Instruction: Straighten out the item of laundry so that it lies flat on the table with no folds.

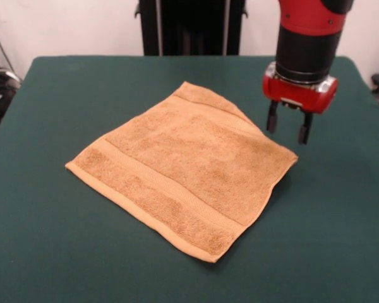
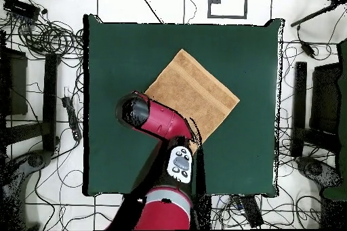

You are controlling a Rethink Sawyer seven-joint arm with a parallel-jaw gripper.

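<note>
Where arm (image 2: 162, 123) overhangs, towel (image 1: 183, 167) corner hidden fr. overhead.

I am holding my end effector (image 1: 288, 126) with fingers parted above the towel (image 1: 183, 167) corner; bare green surface (image 1: 341, 208) is lying open around me, nothing blocking.

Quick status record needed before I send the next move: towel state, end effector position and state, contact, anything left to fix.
towel: spread out in a diamond on the table, corner nearest the end effector folded under
end effector: open, empty, raised just beyond the towel's corner nearest it
contact: none, fingers apart from the cloth
overhead view: arm covers one towel corner
left to fix: folded-under corner still needs unfolding
</note>
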